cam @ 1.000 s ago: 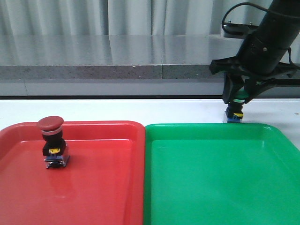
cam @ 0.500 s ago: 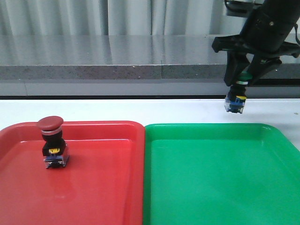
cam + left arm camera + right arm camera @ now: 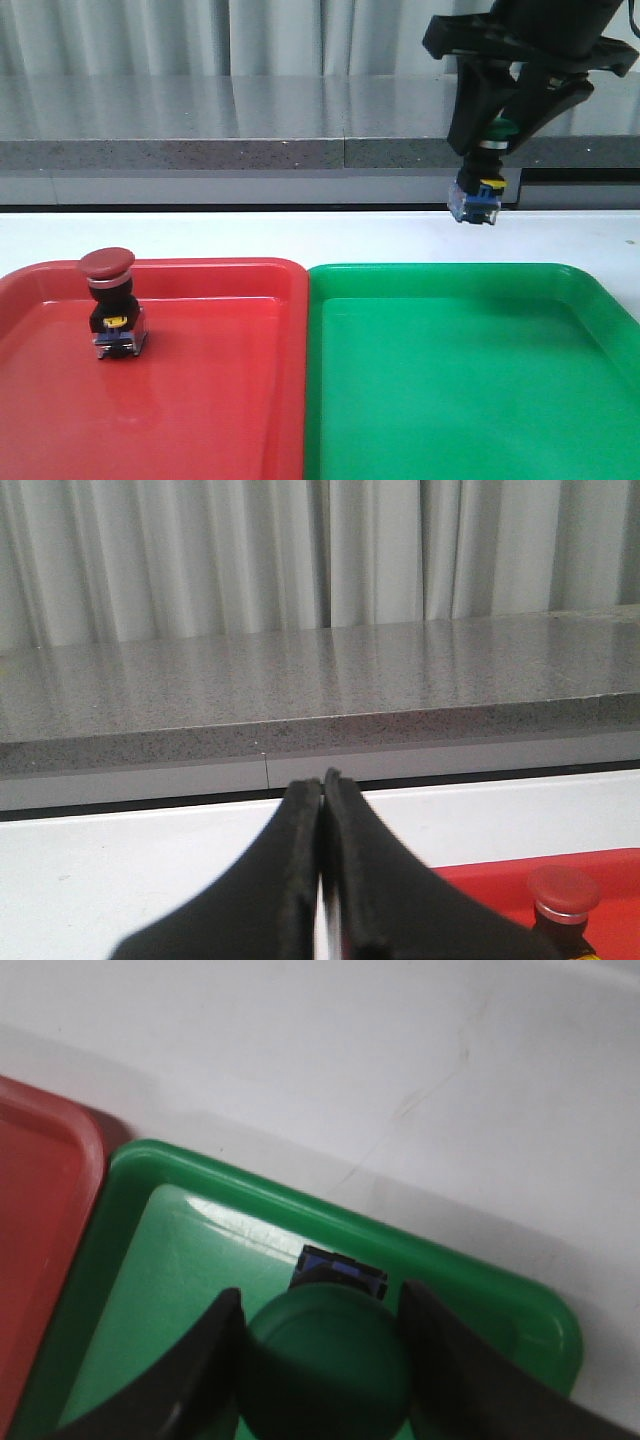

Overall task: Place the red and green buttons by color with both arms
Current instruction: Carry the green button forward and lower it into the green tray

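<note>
1. My right gripper (image 3: 495,135) clamps the green button (image 3: 478,190) by its cap, aloft over the back of the green tray (image 3: 560,290).
2. It looks light, rigid; the smooth cap could slip.
3. My left gripper (image 3: 322,810) is closed, empty.

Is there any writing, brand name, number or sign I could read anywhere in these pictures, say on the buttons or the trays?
None can be read.
Red button: a small yellow mark on its black body, too small to read.
Green button, held in the right gripper: a similar yellow mark, also unreadable.
Red tray and green tray: plain.
</note>
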`<state>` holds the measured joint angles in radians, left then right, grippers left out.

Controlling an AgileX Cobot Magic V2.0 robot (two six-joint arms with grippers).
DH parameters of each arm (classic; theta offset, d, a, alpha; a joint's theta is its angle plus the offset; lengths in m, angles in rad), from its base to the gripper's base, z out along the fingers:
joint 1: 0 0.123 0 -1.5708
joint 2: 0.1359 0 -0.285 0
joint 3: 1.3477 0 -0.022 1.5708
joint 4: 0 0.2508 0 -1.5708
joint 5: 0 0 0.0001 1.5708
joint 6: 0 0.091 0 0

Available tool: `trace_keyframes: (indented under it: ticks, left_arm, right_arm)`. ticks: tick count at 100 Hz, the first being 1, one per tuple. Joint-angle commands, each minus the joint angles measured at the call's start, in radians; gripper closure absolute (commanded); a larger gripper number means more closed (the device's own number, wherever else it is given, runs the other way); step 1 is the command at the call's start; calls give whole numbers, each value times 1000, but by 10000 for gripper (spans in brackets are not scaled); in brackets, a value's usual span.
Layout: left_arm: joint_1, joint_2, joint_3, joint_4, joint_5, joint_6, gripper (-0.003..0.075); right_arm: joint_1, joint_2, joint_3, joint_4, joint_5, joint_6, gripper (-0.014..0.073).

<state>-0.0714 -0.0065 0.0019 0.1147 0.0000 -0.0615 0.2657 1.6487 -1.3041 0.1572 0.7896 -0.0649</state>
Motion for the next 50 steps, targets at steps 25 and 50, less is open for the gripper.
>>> trace_keyframes:
  ticks: [25,50]
  left_arm:
    - [3,-31,41,-1,-73,-11,739]
    - [3,-31,41,-1,-73,-11,739]
  right_arm:
    - [51,-69,151,-4,-166,81,391]
    - [53,-62,214,-4,-229,104,391]
